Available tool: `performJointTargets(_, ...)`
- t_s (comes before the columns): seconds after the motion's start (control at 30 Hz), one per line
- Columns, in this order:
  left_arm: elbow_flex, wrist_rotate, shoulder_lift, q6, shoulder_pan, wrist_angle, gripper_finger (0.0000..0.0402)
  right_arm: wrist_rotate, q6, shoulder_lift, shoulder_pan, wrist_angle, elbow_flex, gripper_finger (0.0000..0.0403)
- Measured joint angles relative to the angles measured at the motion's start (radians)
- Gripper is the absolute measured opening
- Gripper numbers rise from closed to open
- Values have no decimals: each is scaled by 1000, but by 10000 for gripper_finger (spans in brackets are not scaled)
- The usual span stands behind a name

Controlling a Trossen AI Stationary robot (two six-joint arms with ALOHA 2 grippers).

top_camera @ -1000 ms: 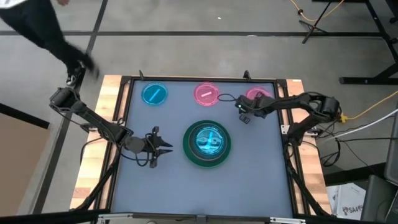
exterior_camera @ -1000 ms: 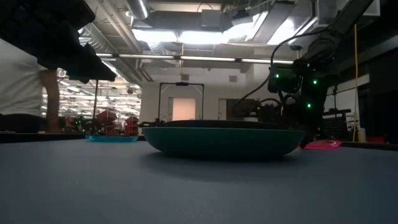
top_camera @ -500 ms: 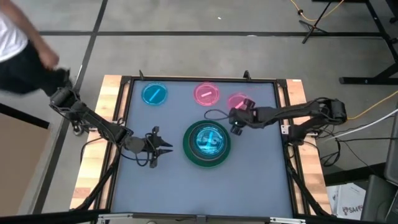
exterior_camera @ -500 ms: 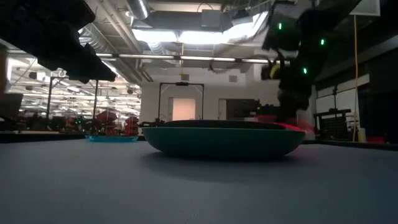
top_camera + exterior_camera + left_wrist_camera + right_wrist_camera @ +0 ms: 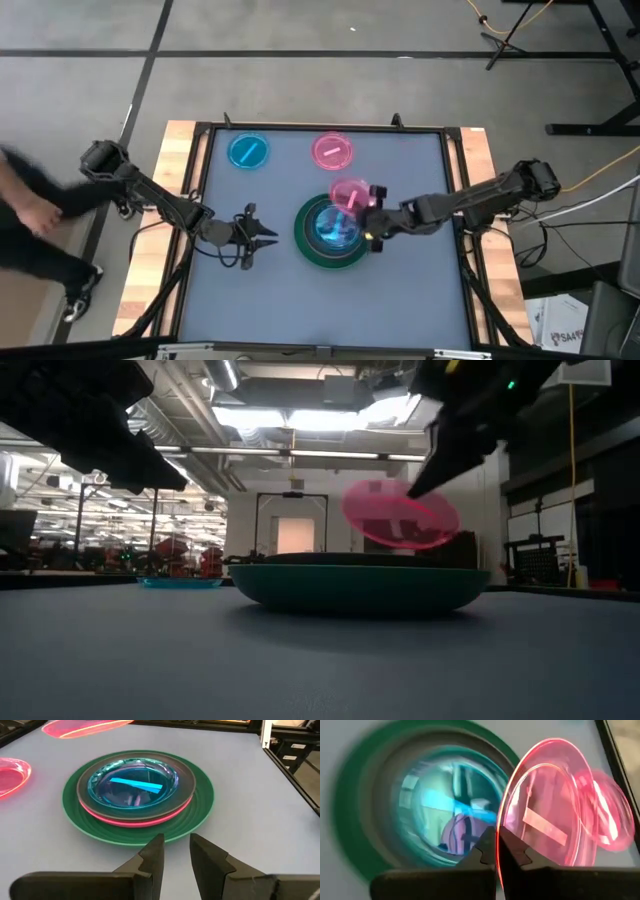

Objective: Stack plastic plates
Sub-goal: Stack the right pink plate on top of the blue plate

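Swinging in from the far right corner of the table, where it was a second ago, the right gripper [image 5: 374,222] now hangs over the right edge of the stack with a small translucent pink plate [image 5: 349,194] pinched by its rim between closed fingers, the plate tilted steeply and held clear above the pile in the low view. That puts the carry nearly done; what remains, by my reading, is levelling the plate and lowering it onto the small blue plate [image 5: 132,783] that tops the stack, which rests on a dark grey plate over the hot pink plate [image 5: 131,819] inside the large green plate [image 5: 193,815] at the table's middle. Two small plates lie loose near the far edge: a blue one [image 5: 249,152] and a pink one [image 5: 333,151], well apart from the stack. The left gripper [image 5: 266,236] waits well above the table beside the stack's left side, fingers slightly apart and empty, near enough to matter if the pile shifts. A person [image 5: 35,225] moves beside the table's left edge, outside the working area.
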Motion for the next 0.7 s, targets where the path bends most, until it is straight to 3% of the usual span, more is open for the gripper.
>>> performJointTargets(0.33, 0, 4, 0, 0, 0, 0, 87, -134, -110, 58, 75, 168, 1, 0)
performJointTargets(0.7, 0, 4, 0, 0, 0, 0, 87, -139, -150, 209, 74, 198, 0, 0)
